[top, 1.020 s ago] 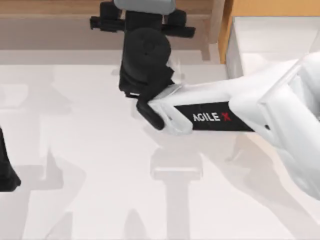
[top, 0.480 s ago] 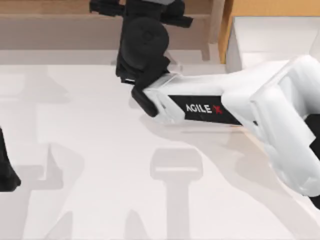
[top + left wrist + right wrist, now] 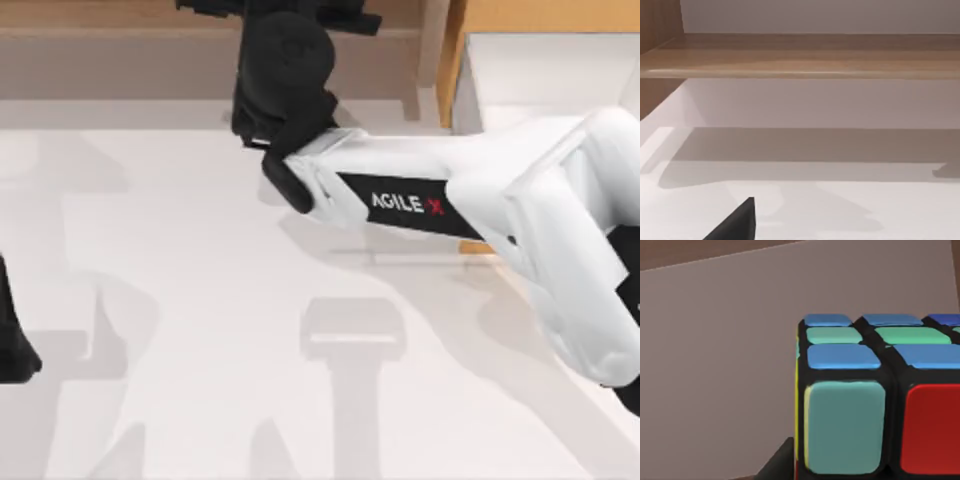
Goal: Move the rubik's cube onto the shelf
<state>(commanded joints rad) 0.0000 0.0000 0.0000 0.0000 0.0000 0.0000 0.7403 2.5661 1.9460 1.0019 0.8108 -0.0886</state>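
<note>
white table (image 3: 200,300); orange-brown cabinet (image 3: 540,15) top right.

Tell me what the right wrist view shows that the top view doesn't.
Right wrist view: the rubik's cube close up, with blue and green stickers on top and red on its side. Top view: the right gripper reaching to the shelf, and the left gripper parked at the table's left edge. Both: the shelf's grey recess.

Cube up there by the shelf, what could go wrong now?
1. The cube sits right in front of the right wrist camera, so it seems carried; it might slip and drop onto the table.
2. The right arm reaches over the shelf, so it might bump the board or the post.
</note>
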